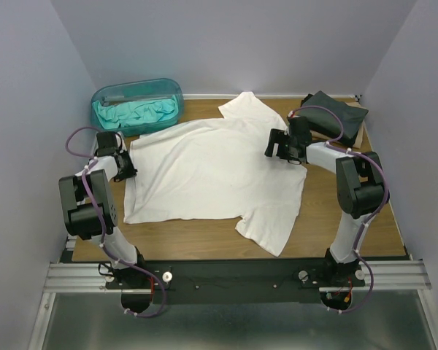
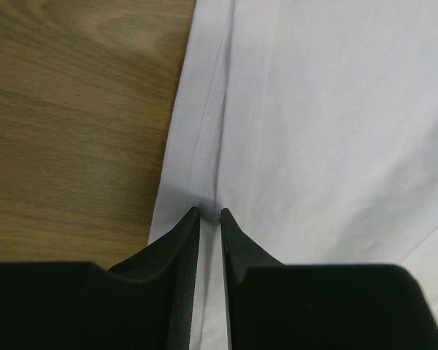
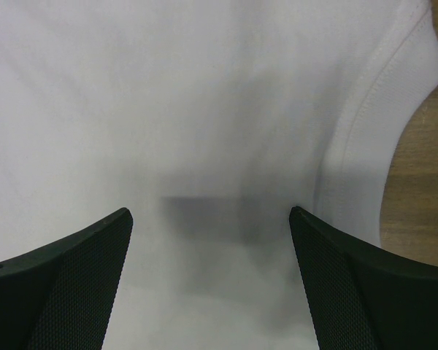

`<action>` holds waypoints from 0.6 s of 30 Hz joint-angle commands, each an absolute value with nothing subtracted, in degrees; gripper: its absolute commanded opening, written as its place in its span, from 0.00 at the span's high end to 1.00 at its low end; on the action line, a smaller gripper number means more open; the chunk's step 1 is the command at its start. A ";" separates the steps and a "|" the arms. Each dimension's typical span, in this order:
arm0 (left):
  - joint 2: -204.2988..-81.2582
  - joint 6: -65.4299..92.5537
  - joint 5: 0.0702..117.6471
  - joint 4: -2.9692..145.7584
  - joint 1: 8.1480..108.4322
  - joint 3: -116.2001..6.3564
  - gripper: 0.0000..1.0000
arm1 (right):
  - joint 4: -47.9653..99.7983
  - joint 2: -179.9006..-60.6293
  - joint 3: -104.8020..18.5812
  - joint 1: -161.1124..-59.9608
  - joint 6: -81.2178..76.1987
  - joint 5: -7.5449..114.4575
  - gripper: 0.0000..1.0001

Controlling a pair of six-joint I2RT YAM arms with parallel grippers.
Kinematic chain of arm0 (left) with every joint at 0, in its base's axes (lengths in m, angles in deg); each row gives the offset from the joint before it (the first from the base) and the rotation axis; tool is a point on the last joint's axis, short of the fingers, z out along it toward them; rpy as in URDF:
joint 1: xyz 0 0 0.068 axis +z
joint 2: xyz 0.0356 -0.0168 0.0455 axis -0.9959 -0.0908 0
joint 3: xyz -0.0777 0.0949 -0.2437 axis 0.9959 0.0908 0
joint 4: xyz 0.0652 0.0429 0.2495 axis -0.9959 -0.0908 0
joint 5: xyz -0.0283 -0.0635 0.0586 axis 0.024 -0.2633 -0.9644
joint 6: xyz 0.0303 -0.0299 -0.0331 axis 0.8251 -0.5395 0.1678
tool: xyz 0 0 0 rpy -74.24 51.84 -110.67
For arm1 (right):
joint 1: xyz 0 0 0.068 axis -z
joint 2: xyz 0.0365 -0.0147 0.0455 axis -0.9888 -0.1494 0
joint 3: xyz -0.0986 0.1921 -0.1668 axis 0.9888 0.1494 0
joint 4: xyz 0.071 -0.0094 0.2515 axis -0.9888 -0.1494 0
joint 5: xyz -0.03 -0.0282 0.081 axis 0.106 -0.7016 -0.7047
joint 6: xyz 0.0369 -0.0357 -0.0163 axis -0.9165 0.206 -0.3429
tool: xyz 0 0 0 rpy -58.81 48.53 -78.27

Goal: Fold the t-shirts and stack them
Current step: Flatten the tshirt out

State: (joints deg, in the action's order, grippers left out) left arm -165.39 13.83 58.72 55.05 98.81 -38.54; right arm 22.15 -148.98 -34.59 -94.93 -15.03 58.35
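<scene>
**White shirt flat, long axis left–right, one gripper at each end**

Far left: tub (image 1: 102, 98) with the teal shirt (image 1: 135, 113) bunched inside, untouched.

Left gripper (image 1: 125, 171) sat at the left edge of the white shirt (image 1: 204, 168). In the left wrist view its fingertips (image 2: 210, 213) were pressed almost together on a raised ridge of the hem (image 2: 208, 138), with bare table (image 2: 73, 109) just to the left. Read as not yet a pinch on the hem.

The white shirt lay spread open on the table, hem left and neck right. One sleeve pointed to the far side and one to the near side. Not yet folded.

Right gripper (image 1: 277, 149) was over the neck end. In the right wrist view its jaws were spread wide (image 3: 210, 215) just above the cloth, holding nothing, with the collar (image 3: 372, 117) curving past on the right.

Far right: dark shirt (image 1: 339, 109), folded, well apart from the white one.

Judgement: each arm was nearer its own end of the shirt's long axis. A fold along that axis would need the left gripper to close on the hem and the right on cloth near the collar first, since neither had a hold.
</scene>
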 commanded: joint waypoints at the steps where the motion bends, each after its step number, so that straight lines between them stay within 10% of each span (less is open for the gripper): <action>1: -161.86 13.01 55.26 54.26 98.50 -38.12 0.74 | 15.53 -153.26 -33.04 -94.15 -15.47 58.90 0.05; 18: -164.93 12.75 57.72 56.63 97.18 -37.07 0.75 | 15.26 -153.53 -33.13 -94.07 -15.38 58.64 0.05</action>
